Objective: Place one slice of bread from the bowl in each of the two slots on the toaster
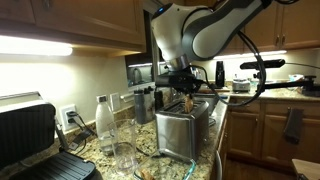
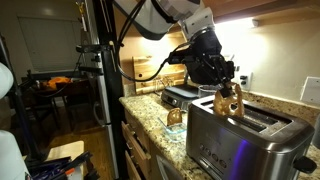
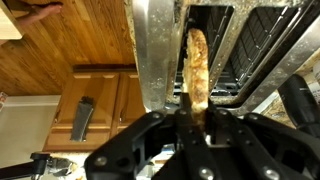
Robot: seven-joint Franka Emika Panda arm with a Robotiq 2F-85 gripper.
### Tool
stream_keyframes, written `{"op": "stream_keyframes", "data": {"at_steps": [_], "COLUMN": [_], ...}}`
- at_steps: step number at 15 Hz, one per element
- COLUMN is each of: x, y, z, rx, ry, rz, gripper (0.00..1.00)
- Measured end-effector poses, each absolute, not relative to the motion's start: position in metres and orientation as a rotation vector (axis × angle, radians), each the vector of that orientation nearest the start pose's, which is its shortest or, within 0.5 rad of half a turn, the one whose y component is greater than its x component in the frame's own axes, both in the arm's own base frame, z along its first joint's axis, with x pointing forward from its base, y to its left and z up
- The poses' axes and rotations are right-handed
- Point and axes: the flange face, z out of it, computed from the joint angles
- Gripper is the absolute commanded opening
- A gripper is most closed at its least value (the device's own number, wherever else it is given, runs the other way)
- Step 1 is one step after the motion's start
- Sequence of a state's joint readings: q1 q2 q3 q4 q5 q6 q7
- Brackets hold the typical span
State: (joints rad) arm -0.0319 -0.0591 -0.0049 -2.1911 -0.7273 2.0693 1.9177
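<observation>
My gripper (image 2: pixel 232 100) hangs over the steel toaster (image 2: pixel 240 140) and is shut on a slice of bread (image 2: pixel 228 99), held upright with its lower part in a slot. In an exterior view the gripper (image 1: pixel 190 98) holds the slice (image 1: pixel 190 101) partly in the toaster (image 1: pixel 187 128). In the wrist view the bread slice (image 3: pixel 197 64) stands edge-on between my fingers (image 3: pixel 193 112), partly in a toaster slot (image 3: pixel 210 45). The bowl is in view.
A clear plastic bottle (image 1: pixel 104 124) and a glass (image 1: pixel 124 143) stand next to the toaster on the granite counter (image 1: pixel 150 160). A black grill (image 1: pixel 35 140) sits nearer the camera. A glass (image 2: pixel 175 116) and wooden cabinets (image 3: pixel 70 50) are nearby.
</observation>
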Motion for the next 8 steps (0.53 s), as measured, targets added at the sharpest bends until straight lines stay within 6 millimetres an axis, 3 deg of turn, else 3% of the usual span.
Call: {"op": "stream_keyframes", "data": {"at_steps": [2, 3, 5, 8], "x": [0.52, 0.521, 0.523, 0.523], "y": [-0.057, -0.058, -0.059, -0.058], "z": [0.413, 0.41, 0.405, 0.402], "rx": [-2.435, -2.435, -2.438, -2.44], "ry": [2.441, 2.437, 2.43, 2.425], "rz": [-0.83, -0.826, -0.819, -0.817], "gripper": [0.08, 0.38, 0.44, 0.64]}}
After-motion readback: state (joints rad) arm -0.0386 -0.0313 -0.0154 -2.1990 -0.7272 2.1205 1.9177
